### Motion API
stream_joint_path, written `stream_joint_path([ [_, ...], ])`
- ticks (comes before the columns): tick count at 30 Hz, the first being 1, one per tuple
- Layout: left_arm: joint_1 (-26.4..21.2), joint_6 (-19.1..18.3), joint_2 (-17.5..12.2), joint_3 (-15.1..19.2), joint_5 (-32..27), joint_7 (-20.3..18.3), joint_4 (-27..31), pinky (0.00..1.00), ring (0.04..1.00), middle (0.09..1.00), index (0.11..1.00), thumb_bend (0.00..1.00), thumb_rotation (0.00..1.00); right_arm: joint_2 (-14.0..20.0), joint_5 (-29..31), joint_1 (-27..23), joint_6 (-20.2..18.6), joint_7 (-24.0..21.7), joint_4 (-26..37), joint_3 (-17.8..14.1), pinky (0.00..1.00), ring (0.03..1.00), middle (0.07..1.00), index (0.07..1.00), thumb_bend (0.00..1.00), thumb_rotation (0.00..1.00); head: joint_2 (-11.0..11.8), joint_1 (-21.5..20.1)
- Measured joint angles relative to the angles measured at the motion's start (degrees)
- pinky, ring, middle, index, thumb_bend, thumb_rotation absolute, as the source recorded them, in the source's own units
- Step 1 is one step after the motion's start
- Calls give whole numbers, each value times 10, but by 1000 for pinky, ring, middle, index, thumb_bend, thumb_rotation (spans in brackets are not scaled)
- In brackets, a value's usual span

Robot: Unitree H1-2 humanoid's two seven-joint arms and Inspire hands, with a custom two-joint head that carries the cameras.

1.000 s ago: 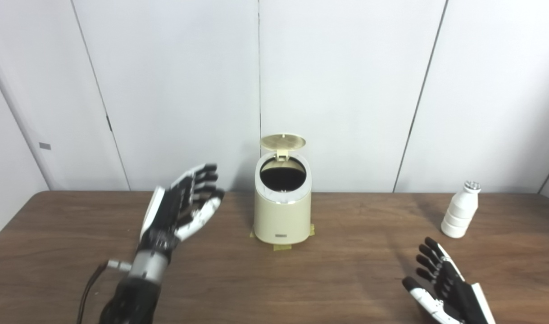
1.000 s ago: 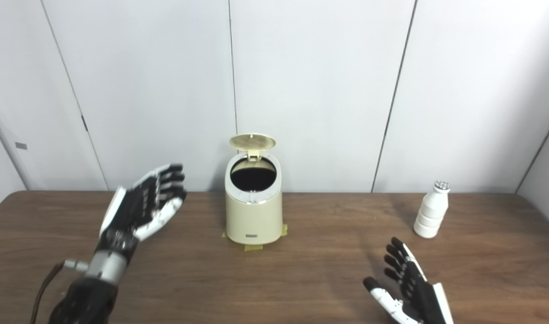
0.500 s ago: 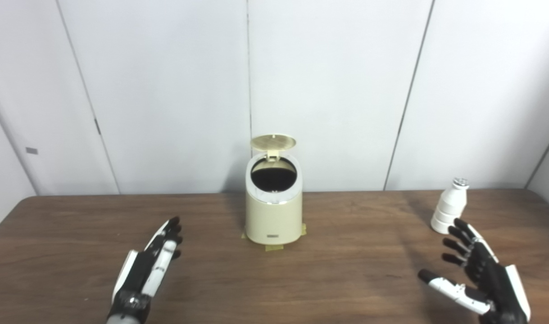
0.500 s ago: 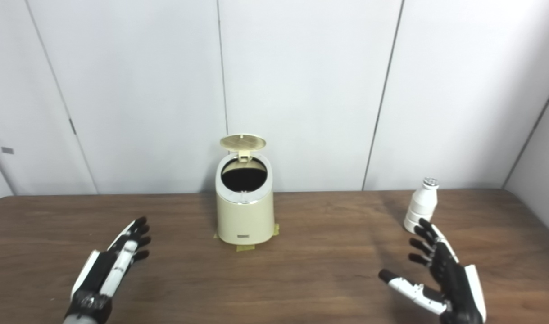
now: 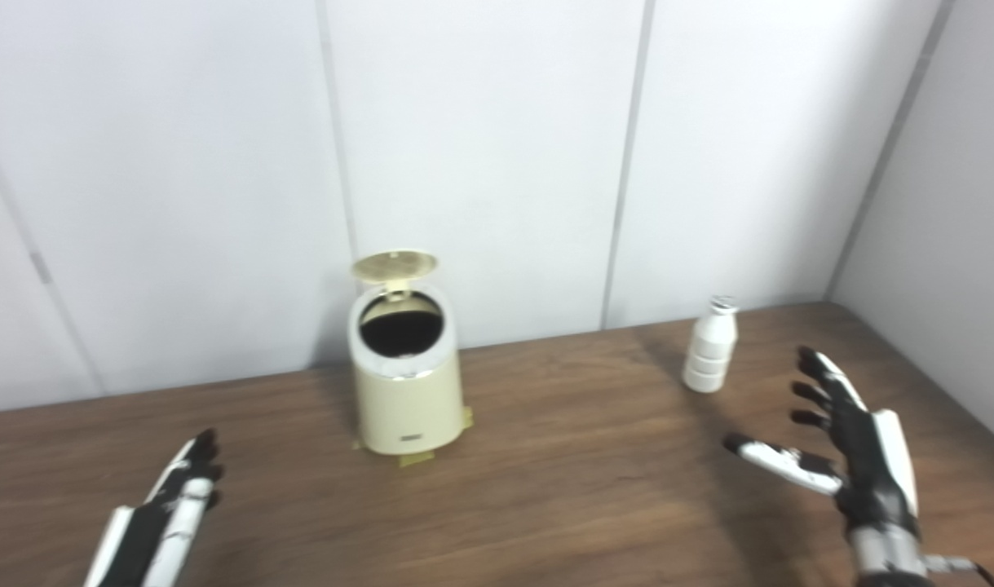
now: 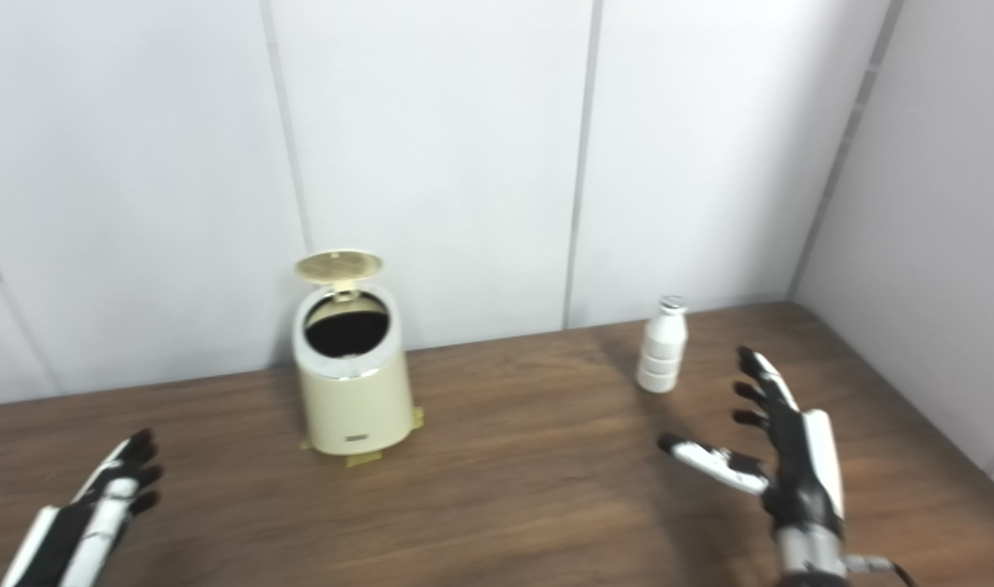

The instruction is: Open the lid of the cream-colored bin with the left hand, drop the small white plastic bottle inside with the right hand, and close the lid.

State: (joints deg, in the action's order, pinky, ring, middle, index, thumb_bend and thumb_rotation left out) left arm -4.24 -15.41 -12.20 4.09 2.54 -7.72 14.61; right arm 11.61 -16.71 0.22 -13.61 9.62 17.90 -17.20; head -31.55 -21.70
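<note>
The cream-colored bin (image 5: 405, 399) stands on the wooden table (image 5: 545, 481) left of centre. Its round lid (image 5: 394, 265) is tipped up at the back, and the dark opening shows. The small white plastic bottle (image 5: 710, 345) stands upright to the right, near the back wall. My right hand (image 5: 851, 440) is open, thumb spread toward the left, a little in front of and to the right of the bottle, not touching it. My left hand (image 5: 158, 522) is open and low near the front left edge, well away from the bin.
White wall panels run behind the table, and a side wall closes in at the right. Yellow tape tabs (image 5: 415, 459) stick out under the bin's base. Bare wood lies between the bin and the bottle.
The camera has swung to the right, shifting everything left in the picture. My right hand has risen and come closer to the bottle. My left hand has dropped back toward the front left.
</note>
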Motion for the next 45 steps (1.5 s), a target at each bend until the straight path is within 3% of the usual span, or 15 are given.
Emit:
stream_joint_path([
  [4, 0, -3, -12, 4, -4, 0, 0, 904, 922, 938, 972, 390, 940, 13, -15, -22, -16, 4, -3, 0, 825, 861, 886, 879, 909, 233, -4, -13],
  [12, -3, -36, -17, 12, -28, -9, 9, 922, 926, 946, 977, 311, 942, 40, -64, -70, -66, 4, -24, 13, 576, 800, 876, 895, 911, 167, -9, -19],
  [17, -7, -59, -26, 8, -27, -16, 31, 915, 932, 948, 980, 284, 948, 60, -69, -106, -83, -1, -76, 19, 616, 829, 884, 889, 923, 145, -11, -19],
  [20, -11, -70, -27, 7, -28, -16, 39, 913, 934, 947, 981, 275, 927, 77, -68, -132, -83, -2, -115, 22, 730, 841, 882, 887, 907, 131, -11, -19],
  [22, -14, -79, -27, 5, -28, -16, 45, 909, 933, 946, 979, 289, 911, 90, -68, -150, -82, -2, -142, 25, 750, 839, 880, 888, 902, 133, -11, -18],
  [28, -16, -94, -28, 2, -28, -17, 60, 913, 935, 951, 979, 267, 908, 120, -75, -185, -78, 1, -210, 44, 703, 838, 887, 886, 920, 140, -12, -16],
  [34, -16, -103, -33, -1, -28, -19, 65, 913, 928, 948, 979, 253, 920, 137, -74, -221, -69, 7, -273, 59, 740, 861, 899, 880, 942, 140, -13, -14],
  [42, -17, -107, -34, -2, -27, -19, 82, 913, 927, 940, 973, 234, 913, 146, -69, -260, -77, -2, -299, 81, 625, 784, 866, 874, 942, 140, -16, -12],
  [45, -17, -111, -34, -3, -26, -18, 82, 911, 928, 941, 974, 194, 844, 150, -71, -274, -78, -4, -316, 96, 629, 781, 856, 882, 942, 153, -16, -12],
])
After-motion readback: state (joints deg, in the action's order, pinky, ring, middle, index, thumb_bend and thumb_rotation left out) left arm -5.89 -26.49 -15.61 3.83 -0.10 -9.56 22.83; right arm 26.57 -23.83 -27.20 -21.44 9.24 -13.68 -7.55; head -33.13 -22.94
